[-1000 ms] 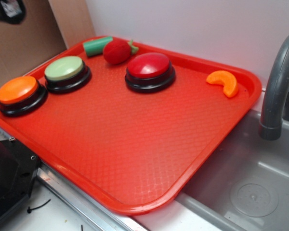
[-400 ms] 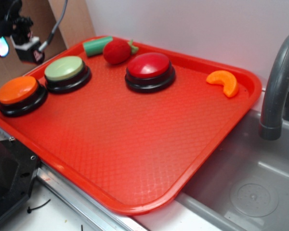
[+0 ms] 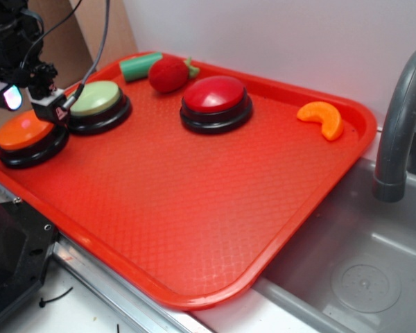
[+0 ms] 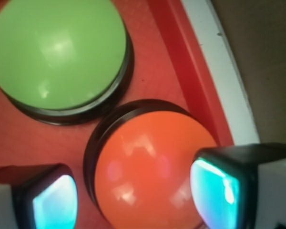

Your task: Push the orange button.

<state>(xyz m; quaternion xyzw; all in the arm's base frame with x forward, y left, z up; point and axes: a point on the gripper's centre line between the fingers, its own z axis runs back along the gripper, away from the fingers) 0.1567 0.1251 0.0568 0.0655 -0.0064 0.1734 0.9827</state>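
Orange button (image 4: 150, 164) directly beneath jaws, dome between spread-apart fingertips (image 4: 55, 200); green button (image 4: 57, 52) just beside.

Red tray (image 3: 194, 229) with green button (image 3: 93, 98), red button (image 3: 215, 94), strawberry (image 3: 169, 73)

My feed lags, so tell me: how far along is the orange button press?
Done: the tool is over the orange button, its fingers straddling the cap in the wrist view, beside the green button. In hand: closing on the cap; contact can't be confirmed. Left: the press itself; the cap doesn't look depressed.
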